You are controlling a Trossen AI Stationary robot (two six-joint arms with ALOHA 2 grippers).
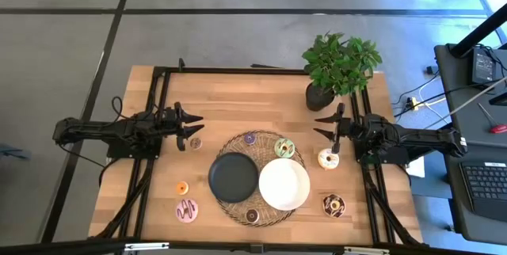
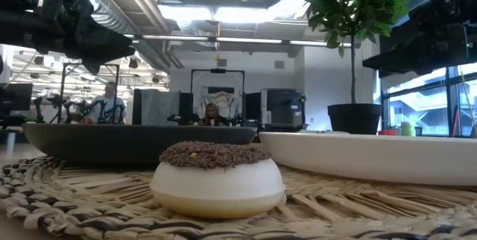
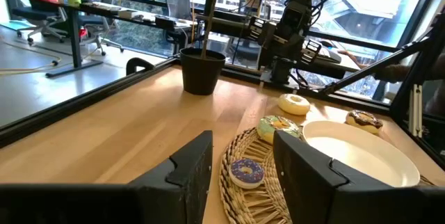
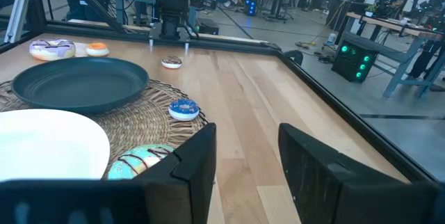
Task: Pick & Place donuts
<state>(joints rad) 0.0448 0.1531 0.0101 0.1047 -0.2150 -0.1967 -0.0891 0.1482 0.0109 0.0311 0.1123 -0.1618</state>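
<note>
From above, your left gripper [image 1: 194, 126] hangs spread open at the woven mat's [image 1: 230, 146] ten o'clock; your right gripper [image 1: 323, 125] gapes at two o'clock, holding nothing. Donuts ring the mat: purple [image 1: 249, 138] at twelve, green [image 1: 284, 148] at one, cream [image 1: 329, 158] by the right gripper, pink [image 1: 187, 210] at eight. Low down, a chocolate donut [image 2: 217, 177] sits on the mat. Your left wrist view shows parted fingers [image 3: 188, 175]; right wrist likewise [image 4: 195, 158].

Eight donuts [image 1: 329, 158] (varied icing), lying flat, scattered

overhead looks straight down; low sits at mat level; wrist views face each other across the table [image 1: 238, 97].
</note>
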